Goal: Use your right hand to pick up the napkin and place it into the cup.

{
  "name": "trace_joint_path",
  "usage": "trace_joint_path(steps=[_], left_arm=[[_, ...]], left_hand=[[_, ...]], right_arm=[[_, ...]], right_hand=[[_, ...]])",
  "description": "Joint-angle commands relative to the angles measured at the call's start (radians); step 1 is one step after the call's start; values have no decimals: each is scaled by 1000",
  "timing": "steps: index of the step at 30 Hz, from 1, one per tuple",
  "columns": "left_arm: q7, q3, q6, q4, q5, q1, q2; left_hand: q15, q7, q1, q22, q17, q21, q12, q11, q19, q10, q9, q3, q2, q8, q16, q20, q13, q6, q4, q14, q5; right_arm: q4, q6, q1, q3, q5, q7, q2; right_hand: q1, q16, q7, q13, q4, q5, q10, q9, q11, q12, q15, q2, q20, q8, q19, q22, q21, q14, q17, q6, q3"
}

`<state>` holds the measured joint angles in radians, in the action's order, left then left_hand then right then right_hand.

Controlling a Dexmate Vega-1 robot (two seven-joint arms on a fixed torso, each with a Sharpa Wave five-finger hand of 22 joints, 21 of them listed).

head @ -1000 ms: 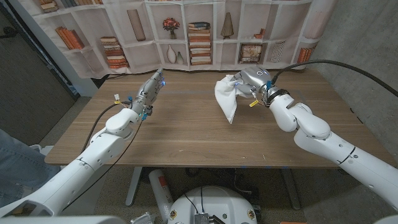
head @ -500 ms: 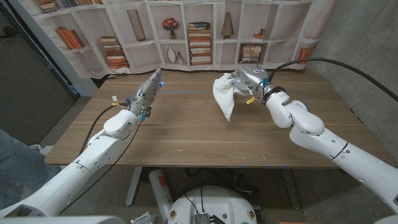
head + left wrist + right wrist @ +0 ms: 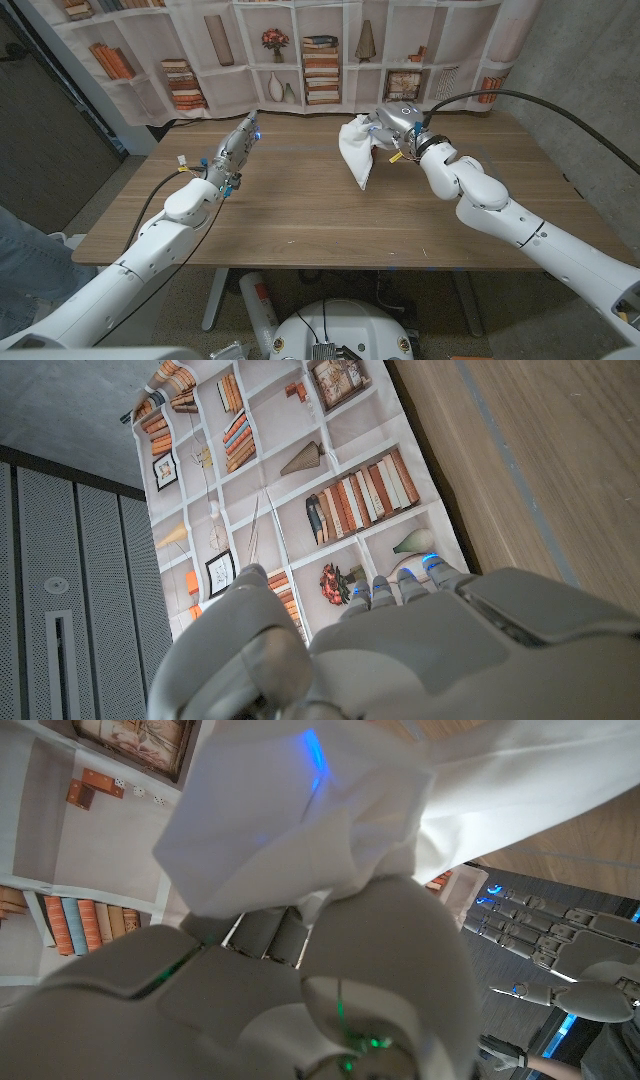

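Here, from the near edge of the table outward:

Table [image 3: 300, 220]: wooden top; both arms come in over its near corners and reach toward the far edge.

Left hand [image 3: 240, 143]: over the left part of the tabletop, reaching close to the far edge, with a blue light at its fingertips. In the left wrist view the hand [image 3: 400, 650] is seen from behind, the fingers [image 3: 385, 592] side by side and reaching out, nothing between them (the palm side is hidden, so how far they curl is hard to judge). It holds nothing that can be seen.

Right hand [image 3: 398, 125]: over the far part of the tabletop, right of the middle, just short of the far edge. Its fingers are closed around the bunched top of the napkin.

Napkin [image 3: 357, 148]: white cloth, gripped at its upper end by the right hand and hanging from there in a tapering fold that points toward the near edge. Whether its lower tip touches the tabletop cannot be told. In the right wrist view the napkin [image 3: 300, 810] bulges out above the back of the right hand [image 3: 330, 990], with a blue glint on the cloth.

Left hand seen from the right wrist: pale fingers [image 3: 540, 925] stretched out and apart, off to one side of the napkin.

Backdrop [image 3: 300, 50]: beyond the far edge hangs a curtain printed as a bookshelf with books and vases; it also shows behind the left hand in the left wrist view [image 3: 300, 460].
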<state>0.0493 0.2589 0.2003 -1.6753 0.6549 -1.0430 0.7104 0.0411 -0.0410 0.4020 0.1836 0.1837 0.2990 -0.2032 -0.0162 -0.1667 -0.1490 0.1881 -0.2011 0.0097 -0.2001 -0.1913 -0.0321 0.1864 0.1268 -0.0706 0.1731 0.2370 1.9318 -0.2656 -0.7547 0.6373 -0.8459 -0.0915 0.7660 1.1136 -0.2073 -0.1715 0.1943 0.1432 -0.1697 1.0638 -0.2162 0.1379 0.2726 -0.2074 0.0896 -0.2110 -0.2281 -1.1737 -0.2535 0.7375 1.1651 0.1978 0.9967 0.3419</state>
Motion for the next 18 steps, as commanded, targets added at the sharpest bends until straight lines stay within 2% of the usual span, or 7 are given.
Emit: trace_joint_path(steps=[1,13,18], left_arm=[[-2,-3,2,0,0,-4,2],[-7,2,-6,5,0,6,2],[-5,3,-12,4,-3,8,5]], left_hand=[[7,-2,1,3,4,-1,-1,0,-78,-4,3,4,8,1,0,3,2,5,1,23,-3],[7,-3,2,3,4,-2,-2,-2,-77,-3,3,5,9,1,0,4,2,5,2,23,-3],[7,-3,2,3,4,-3,-2,-1,-76,-3,3,5,9,1,0,4,2,5,2,22,-3]], right_arm=[[-48,-25,53,49,-65,-6,-26],[-108,-31,100,60,-19,16,-58],[-154,-36,133,78,-9,21,-76]], right_hand=[[12,-1,-4,4,-4,-4,31,-6,20,-3,-21,26,-15,3,20,-2,10,29,2,6,7],[9,0,-5,5,-5,-3,31,-6,23,-7,-21,26,-15,5,27,-3,16,29,3,6,7],[8,0,-6,5,-6,-3,33,-7,27,-8,-21,26,-15,7,30,0,16,28,3,5,8]])
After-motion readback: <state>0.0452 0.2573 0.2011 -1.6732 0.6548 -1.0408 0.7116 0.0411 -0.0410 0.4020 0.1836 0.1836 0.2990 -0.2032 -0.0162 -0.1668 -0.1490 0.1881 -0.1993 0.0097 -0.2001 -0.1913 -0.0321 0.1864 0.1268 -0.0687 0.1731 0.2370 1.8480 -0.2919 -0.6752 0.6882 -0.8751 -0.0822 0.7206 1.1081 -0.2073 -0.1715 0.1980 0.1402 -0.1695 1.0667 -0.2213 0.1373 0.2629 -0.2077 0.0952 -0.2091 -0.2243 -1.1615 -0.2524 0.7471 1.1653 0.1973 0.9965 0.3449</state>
